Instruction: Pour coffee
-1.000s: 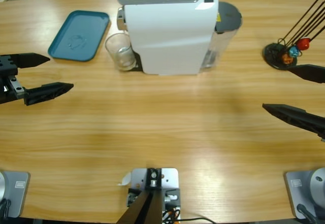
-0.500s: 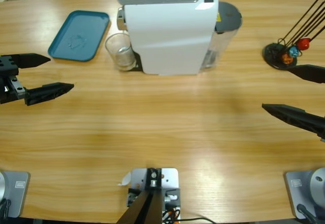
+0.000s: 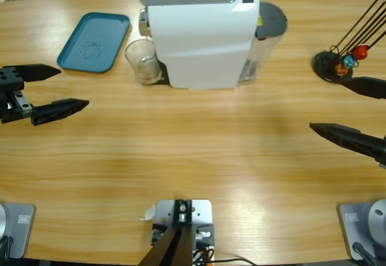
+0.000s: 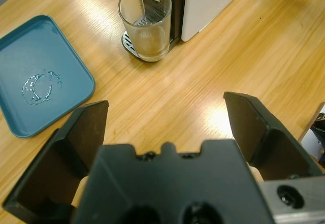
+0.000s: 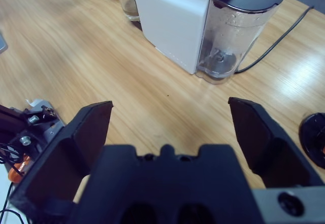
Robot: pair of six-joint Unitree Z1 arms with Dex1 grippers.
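Note:
A white coffee machine (image 3: 199, 34) stands at the back middle of the table, with a clear water tank (image 5: 236, 36) on its right end. A clear glass (image 3: 142, 60) with some liquid in it stands on the machine's drip tray at its left end, also seen as the glass (image 4: 145, 22) in the left wrist view. My left gripper (image 3: 59, 88) hovers open at the table's left edge, well short of the glass. My right gripper (image 3: 335, 108) hangs open at the right edge, far from the machine. Neither holds anything.
A teal tray (image 3: 94, 41) lies left of the glass, with a little water on it (image 4: 40, 84). A black stand with thin rods and coloured balls (image 3: 339, 61) sits at the back right. A black cable (image 5: 277, 43) runs behind the tank.
The left gripper has not moved. The right gripper has not moved. Nothing else has moved.

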